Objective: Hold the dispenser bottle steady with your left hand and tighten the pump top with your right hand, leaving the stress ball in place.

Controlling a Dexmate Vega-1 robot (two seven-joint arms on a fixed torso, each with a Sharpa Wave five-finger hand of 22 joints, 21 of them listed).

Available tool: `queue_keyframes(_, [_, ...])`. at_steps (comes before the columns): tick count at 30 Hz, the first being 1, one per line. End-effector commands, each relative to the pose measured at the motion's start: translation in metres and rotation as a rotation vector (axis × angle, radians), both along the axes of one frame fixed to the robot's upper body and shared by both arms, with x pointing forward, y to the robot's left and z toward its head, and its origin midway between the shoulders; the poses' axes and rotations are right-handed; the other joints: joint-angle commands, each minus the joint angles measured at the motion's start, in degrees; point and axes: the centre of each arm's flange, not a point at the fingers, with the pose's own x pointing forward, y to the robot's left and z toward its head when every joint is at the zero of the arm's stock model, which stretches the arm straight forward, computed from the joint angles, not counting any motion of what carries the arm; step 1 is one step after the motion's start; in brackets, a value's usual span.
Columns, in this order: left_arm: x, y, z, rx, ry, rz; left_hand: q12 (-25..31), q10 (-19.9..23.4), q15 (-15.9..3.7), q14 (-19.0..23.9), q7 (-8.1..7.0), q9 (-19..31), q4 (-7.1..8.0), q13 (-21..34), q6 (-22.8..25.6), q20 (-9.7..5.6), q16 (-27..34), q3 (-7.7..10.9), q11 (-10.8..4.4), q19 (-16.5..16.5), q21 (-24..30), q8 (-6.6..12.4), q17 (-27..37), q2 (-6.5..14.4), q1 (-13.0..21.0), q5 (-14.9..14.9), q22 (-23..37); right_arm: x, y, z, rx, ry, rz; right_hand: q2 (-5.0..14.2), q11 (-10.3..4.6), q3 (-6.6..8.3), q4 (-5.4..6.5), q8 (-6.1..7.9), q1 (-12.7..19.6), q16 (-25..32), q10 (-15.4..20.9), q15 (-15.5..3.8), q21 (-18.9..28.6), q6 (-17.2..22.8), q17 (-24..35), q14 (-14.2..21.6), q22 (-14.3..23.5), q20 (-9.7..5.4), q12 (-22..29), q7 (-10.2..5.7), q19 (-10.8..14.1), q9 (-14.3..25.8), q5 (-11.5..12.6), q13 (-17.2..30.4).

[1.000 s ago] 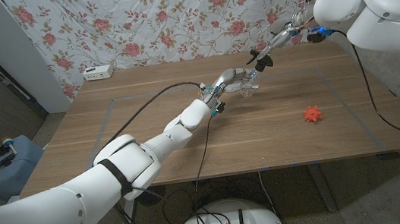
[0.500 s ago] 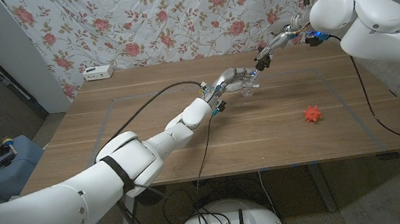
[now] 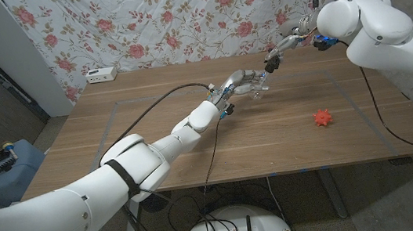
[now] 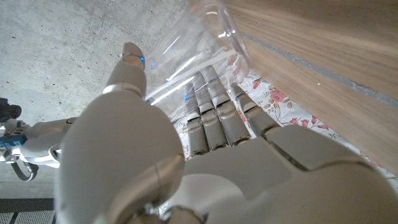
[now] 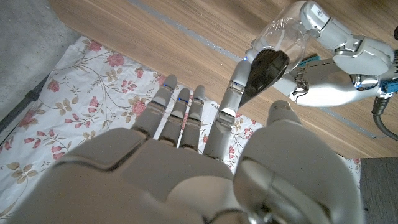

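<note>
A clear dispenser bottle (image 3: 257,87) is held up above the table's far middle, and my left hand (image 3: 240,82) grips its body from the left. In the left wrist view my fingers (image 4: 214,109) wrap the clear bottle (image 4: 199,50). My right hand (image 3: 276,53) reaches in from the right, with its fingertips on the black pump top (image 3: 268,65). The right wrist view shows the black pump top (image 5: 264,70) between a finger (image 5: 238,81) and the thumb, above the bottle (image 5: 287,34) and my left hand (image 5: 336,71). An orange spiky stress ball (image 3: 323,118) lies apart on the right.
The wooden table (image 3: 184,161) carries a taped rectangle outline. A white power strip (image 3: 102,75) sits at the far left edge, against the floral curtain (image 3: 178,16). A blue box (image 3: 0,168) stands on the floor to the left. Cables trail along both arms.
My right arm's upper part has swung left and nearer while its hand stays at the pump top. Left hand, bottle and stress ball have held their places.
</note>
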Motion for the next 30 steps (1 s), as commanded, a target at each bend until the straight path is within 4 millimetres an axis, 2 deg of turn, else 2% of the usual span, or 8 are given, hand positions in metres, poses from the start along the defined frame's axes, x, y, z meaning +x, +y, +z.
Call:
queue_keyframes(1, [-0.001, -0.001, 0.0, -0.003, -0.008, -0.003, 0.2, 0.61, -3.26, 0.52, -2.96, 0.28, 4.64, 0.18, 6.54, -5.3, 0.28, 4.98, -0.38, 0.69, 0.06, 0.23, 0.02, 4.62, -3.71, 0.44, 0.13, -0.004, 0.0, -0.001, 0.001, -0.02, -0.02, 0.37, 0.17, 0.26, 0.02, -0.38, -0.22, -0.08, 0.11, -0.02, 0.05, -0.5, 0.18, 0.54, 0.28, -0.02, 0.07, 0.15, 0.68, 0.04, -0.32, 0.04])
queue_keyframes(8, [-0.003, 0.002, 0.0, -0.01, -0.023, -0.008, 0.24, 0.78, -3.33, 0.6, -2.92, 0.28, 4.67, 0.15, 6.6, -5.35, 0.3, 5.05, -0.41, 0.72, 0.06, 0.25, 0.02, 4.7, -3.74, 0.44, 0.13, -0.01, -0.001, 0.001, 0.003, -0.03, -0.028, -0.18, 0.25, -0.27, 0.23, -1.44, -1.34, -0.49, -0.52, 0.05, -0.4, -2.42, 0.25, 0.28, 0.29, 0.13, -0.46, -0.1, -0.03, 0.03, -0.48, -0.05])
queue_keyframes(19, [-0.007, 0.007, -0.003, -0.024, -0.04, -0.018, 0.23, 0.85, -3.33, 0.63, -3.03, 0.28, 4.67, 0.13, 6.66, -5.37, 0.29, 5.1, -0.37, 0.72, 0.05, 0.27, 0.02, 4.65, -3.81, 0.42, 0.13, -0.022, 0.001, 0.006, 0.007, -0.08, -0.026, -0.26, 0.43, -0.79, 0.82, -1.65, -2.88, -0.56, -0.28, 0.14, -0.57, -2.3, 0.44, 0.5, 0.31, 0.18, -0.62, 0.05, -0.28, 0.05, -0.52, -0.11])
queue_keyframes(21, [-0.008, 0.007, -0.003, -0.026, -0.043, -0.018, 0.25, 0.9, -3.29, 0.63, -3.03, 0.28, 4.68, 0.12, 6.68, -5.38, 0.29, 5.1, -0.39, 0.74, 0.05, 0.27, 0.02, 4.64, -3.84, 0.42, 0.13, -0.023, 0.001, 0.007, 0.004, -0.082, -0.025, -0.17, -0.06, -0.75, 0.8, -1.71, -2.93, -0.62, -0.17, 0.05, -0.59, -2.26, 0.42, 0.57, 0.31, 0.18, -0.64, 0.07, -0.3, 0.05, -0.46, -0.13])
queue_keyframes(25, [-0.008, 0.009, -0.004, -0.035, -0.046, -0.018, 0.23, 0.91, -3.32, 0.61, -2.99, 0.28, 4.65, 0.09, 6.74, -5.41, 0.27, 5.13, -0.46, 0.76, 0.06, 0.29, 0.01, 4.62, -3.83, 0.42, 0.13, -0.026, 0.001, 0.009, -0.008, -0.08, -0.029, -0.08, 0.08, -0.5, 0.38, -2.16, -2.48, -0.86, -0.45, -0.39, -0.68, -3.08, 0.31, 0.53, 0.31, 0.27, -0.91, -0.33, -0.46, 0.07, -0.31, -0.16])
queue_keyframes(27, [-0.009, 0.01, -0.004, -0.038, -0.049, -0.016, 0.21, 0.87, -3.33, 0.62, -2.92, 0.28, 4.66, 0.09, 6.72, -5.38, 0.28, 5.14, -0.35, 0.74, 0.05, 0.28, 0.01, 4.63, -3.84, 0.42, 0.13, -0.029, 0.001, 0.011, -0.012, -0.085, -0.032, -0.13, -0.38, -0.33, -0.04, -2.64, -2.08, -1.17, -1.07, -0.48, -0.75, -4.01, 0.23, 0.23, 0.31, 0.33, -1.3, -0.56, -0.63, 0.1, -0.23, -0.19])
queue_keyframes(30, [-0.009, 0.011, -0.005, -0.046, -0.052, -0.013, 0.2, 0.87, -3.42, 0.57, -2.96, 0.28, 4.6, 0.09, 6.8, -5.4, 0.24, 5.18, -0.2, 0.78, 0.06, 0.31, 0.0, 4.58, -3.79, 0.43, 0.13, -0.032, 0.001, 0.013, -0.018, -0.091, -0.034, -0.19, -0.19, -0.01, -0.79, -3.06, -1.22, -1.52, -1.47, -0.55, -0.93, -4.83, 0.13, -0.13, 0.31, 0.48, -1.62, -0.66, -1.13, 0.14, -0.13, -0.21])
